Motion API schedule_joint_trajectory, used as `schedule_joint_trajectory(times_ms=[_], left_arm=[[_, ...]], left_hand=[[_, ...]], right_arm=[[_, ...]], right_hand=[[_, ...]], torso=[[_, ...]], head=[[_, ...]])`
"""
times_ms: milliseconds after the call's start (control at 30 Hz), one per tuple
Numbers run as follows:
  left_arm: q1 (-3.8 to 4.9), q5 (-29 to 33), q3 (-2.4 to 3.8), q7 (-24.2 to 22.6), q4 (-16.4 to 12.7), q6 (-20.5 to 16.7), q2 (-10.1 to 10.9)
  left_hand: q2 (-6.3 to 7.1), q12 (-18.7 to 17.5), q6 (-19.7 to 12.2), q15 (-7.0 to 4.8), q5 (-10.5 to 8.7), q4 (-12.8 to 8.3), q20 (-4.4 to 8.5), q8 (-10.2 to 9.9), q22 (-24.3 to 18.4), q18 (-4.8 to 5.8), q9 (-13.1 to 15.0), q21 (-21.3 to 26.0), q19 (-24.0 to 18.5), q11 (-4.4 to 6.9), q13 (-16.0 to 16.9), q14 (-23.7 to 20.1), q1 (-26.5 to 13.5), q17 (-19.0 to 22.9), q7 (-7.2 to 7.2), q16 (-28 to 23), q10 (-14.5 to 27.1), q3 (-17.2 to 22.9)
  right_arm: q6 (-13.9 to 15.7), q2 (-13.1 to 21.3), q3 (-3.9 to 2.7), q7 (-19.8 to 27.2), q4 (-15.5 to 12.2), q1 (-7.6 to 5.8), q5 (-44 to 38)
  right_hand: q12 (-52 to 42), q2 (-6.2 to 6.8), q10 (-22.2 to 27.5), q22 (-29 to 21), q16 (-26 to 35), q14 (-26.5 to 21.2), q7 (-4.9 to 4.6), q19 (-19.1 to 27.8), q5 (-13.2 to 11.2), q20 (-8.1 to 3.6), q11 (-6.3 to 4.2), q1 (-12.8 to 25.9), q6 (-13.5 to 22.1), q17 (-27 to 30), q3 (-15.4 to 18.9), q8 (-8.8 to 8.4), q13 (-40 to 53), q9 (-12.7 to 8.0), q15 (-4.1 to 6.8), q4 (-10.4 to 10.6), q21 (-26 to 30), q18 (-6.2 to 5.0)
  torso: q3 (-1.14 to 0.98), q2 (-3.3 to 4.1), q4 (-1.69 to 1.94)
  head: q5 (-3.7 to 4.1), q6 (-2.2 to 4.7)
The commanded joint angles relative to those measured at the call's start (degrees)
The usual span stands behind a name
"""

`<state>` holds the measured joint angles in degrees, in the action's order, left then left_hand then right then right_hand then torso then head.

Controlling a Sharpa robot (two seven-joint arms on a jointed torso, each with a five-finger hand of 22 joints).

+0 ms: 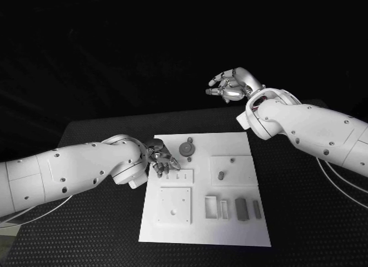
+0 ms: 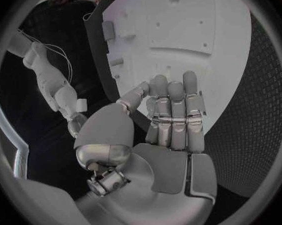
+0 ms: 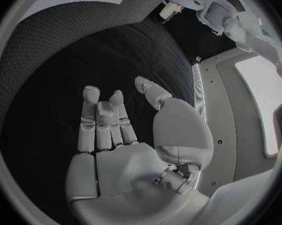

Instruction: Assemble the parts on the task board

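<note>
1. Nearest lie the grey parts on the task board beside the white trays.
2. At its left edge, my left hand keeps fingers bent, pressed together, probably holding a small part; it should descend slowly.
3. Beyond, my right hand waits raised, fingers loosely curled, probably empty.

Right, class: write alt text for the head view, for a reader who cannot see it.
A white task board lies on a black table, with the robot's left hand at its left edge near a round grey part. The right hand is raised beyond the table's far side, holding nothing. Small grey parts stand lower on the board.
</note>
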<state>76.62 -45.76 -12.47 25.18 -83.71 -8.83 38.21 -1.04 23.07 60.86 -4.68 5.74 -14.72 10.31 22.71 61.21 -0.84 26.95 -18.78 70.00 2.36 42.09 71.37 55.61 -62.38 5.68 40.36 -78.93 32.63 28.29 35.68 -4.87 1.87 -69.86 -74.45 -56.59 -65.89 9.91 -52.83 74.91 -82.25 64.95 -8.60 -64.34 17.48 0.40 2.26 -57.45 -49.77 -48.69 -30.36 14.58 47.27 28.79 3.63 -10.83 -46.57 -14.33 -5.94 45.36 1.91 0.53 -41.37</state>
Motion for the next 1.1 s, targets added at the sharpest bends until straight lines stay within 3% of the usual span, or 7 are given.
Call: schedule_joint_trajectory(times_ms=[33,100,167,200,333,933,1100], left_arm=[[-0.13,-2.34,-0.24,0.94,-0.38,-0.35,-0.33],[-0.17,-2.76,-0.75,0.99,-0.58,-0.21,-0.35],[-0.41,-3.96,-0.82,1.1,-0.6,-0.54,-0.47],[-0.46,-4.4,-0.83,1.2,-0.58,-0.49,-0.48],[-0.64,-5.1,-0.85,1.89,-0.52,-0.79,-0.49],[-1.13,-4.89,-0.94,3.34,0.47,0.1,-1.02],[-1.13,-3.35,-0.97,3.05,0.57,1.28,-0.94]], left_hand=[[-0.71,2.74,2.46,-1.19,0.08,-0.04,0.77,0.04,2.12,-0.53,12.62,-1.88,1.45,0.66,1.82,0.37,0.2,-0.49,-2.72,2.95,0.07,-0.15],[-0.87,7.41,2.25,-2.5,-0.32,-0.31,1.98,-0.58,5.57,-0.86,13.46,-5.26,3.56,1.08,4.93,1.21,0.46,-2.02,-3.14,8.02,-0.34,-0.42],[-1.06,14.52,2.29,-4.33,-0.37,-0.64,3.5,-1.46,9.96,-1.37,14.01,-9.64,5.68,1.8,10.06,2.17,0.82,-4.33,-3.45,14.64,-0.61,-0.54],[-0.74,17.54,2.42,-5.04,-0.34,-0.45,3.81,-1.89,11.88,-1.23,14.38,-11.05,5.35,1.75,12.7,1.53,0.32,-4.71,-3.55,17.13,1.31,-0.51],[-1.07,22.38,2.9,-5.66,-0.03,-0.56,4.97,-2.45,14.42,-1.65,15.24,-13.56,6.95,2.15,16.73,2.15,0.76,-4.72,-3.81,21.63,2.61,-0.04],[-1.22,24.71,4.04,-6.02,-0.71,0.44,5.41,-3.16,15.07,-1.67,16.48,-15.02,7.2,2.49,18.29,1.38,-0.51,-3.14,-4.16,25.12,3.4,-0.18],[-1.74,25.05,4.83,-6.21,0.34,0.92,5.48,-3.22,15.09,-1.67,16.84,-15.46,7.01,2.74,17.97,1.13,-1.58,-2.62,-4.42,26.04,3.14,-0.46]], right_arm=[[0.1,-0.1,-0.03,1.11,-0.1,-0.01,1.93],[-0.06,-0.12,-0.03,1.07,-0.21,-0.01,1.93],[-0.4,-0.12,-0.04,0.9,-0.28,-0.01,1.93],[-0.44,-0.12,-0.05,0.89,-0.31,-0.01,1.93],[-0.65,-0.08,-0.05,0.8,-0.46,-0.01,1.93],[-1.22,0.11,-0.05,0.4,-0.55,-0.01,1.95],[-1.37,0.14,-0.05,0.33,-0.55,-0.01,1.95]], right_hand=[[-0.35,-0.64,0.21,1.16,0.23,-0.46,-0.39,0.49,0.17,-0.08,0.31,-0.11,-0.01,-0.08,0.09,-0.17,0.06,-0.08,0.02,-0.22,0.4,-0.67],[-0.35,-0.69,0.24,1.15,0.24,-0.49,-0.39,0.52,0.17,-0.07,0.32,-0.04,0.0,-0.09,0.13,-0.17,0.06,-0.1,0.01,-0.28,0.41,-0.67],[-0.35,-0.72,0.27,1.15,0.25,-0.51,-0.4,0.54,0.17,-0.05,0.33,0.02,0.02,-0.09,0.16,-0.19,0.06,-0.11,0.0,-0.35,0.41,-0.67],[-0.35,-0.73,0.27,1.15,0.25,-0.51,-0.4,0.55,0.17,-0.05,0.33,0.03,0.03,-0.09,0.17,-0.19,0.06,-0.11,0.0,-0.37,0.41,-0.67],[-0.36,-0.77,0.29,1.15,0.25,-0.53,-0.41,0.56,0.17,-0.03,0.34,0.11,0.05,-0.1,0.2,-0.21,0.06,-0.13,0.0,-0.41,0.41,-0.67],[-0.39,-0.91,0.34,1.14,0.26,-0.59,-0.43,0.63,0.19,0.01,0.36,0.32,0.1,-0.11,0.27,-0.23,0.06,-0.17,-0.03,-0.54,0.43,-0.67],[-0.39,-0.93,0.36,1.14,0.27,-0.6,-0.43,0.65,0.19,0.01,0.36,0.33,0.11,-0.11,0.27,-0.24,0.06,-0.18,-0.03,-0.58,0.44,-0.67]], torso=[[-0.04,-0.03,-0.13],[-0.02,-0.03,-0.15],[-0.02,0.01,-0.17],[-0.03,0.01,-0.18],[-0.04,-0.01,-0.14],[-0.03,-0.03,-0.09],[-0.01,-0.04,-0.09]], head=[[-0.12,-0.26],[-0.15,-0.3],[-0.15,-0.41],[-0.15,-0.46],[-0.08,-0.6],[0.12,-1.17],[0.15,-1.27]])
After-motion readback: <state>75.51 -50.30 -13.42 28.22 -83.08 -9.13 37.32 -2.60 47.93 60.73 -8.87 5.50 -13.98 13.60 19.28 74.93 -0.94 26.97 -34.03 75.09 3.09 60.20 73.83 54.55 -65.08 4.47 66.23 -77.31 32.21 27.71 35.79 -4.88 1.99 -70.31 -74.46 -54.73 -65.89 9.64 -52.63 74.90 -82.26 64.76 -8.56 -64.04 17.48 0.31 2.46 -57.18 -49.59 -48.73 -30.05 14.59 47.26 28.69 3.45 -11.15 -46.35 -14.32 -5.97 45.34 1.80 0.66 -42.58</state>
